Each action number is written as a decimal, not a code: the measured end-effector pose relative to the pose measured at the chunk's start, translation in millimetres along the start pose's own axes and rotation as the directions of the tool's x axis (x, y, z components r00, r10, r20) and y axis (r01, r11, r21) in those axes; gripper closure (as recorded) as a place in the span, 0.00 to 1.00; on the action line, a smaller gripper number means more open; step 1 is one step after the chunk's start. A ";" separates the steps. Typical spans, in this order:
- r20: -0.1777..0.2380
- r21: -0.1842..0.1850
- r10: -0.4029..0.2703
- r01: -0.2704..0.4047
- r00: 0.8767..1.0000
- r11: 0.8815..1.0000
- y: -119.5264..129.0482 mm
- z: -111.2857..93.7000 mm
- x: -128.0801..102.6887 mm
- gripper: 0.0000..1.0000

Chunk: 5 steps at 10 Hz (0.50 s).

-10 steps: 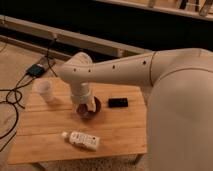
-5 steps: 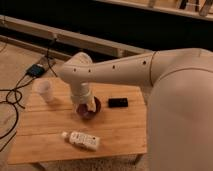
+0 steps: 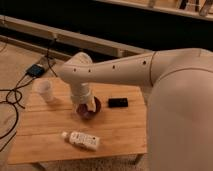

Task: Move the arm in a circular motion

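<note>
Arm reaches across wooden table; pincer above dark bowl, open or closed unclear.

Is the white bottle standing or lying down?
Lying down: the bottle rests lengthwise on the table, cap pointing left. The gripper is above the bowl.

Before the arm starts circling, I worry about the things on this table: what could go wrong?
The gripper hangs well above the dark bowl; a sweep that dips could catch its rim and shove it. The white cup and the black object sit close on either side, so a wide circle of the arm might hit one.
</note>
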 end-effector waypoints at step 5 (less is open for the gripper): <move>-0.003 -0.022 0.064 -0.064 0.998 0.998 -35.6 -9.7 -19.4 0.35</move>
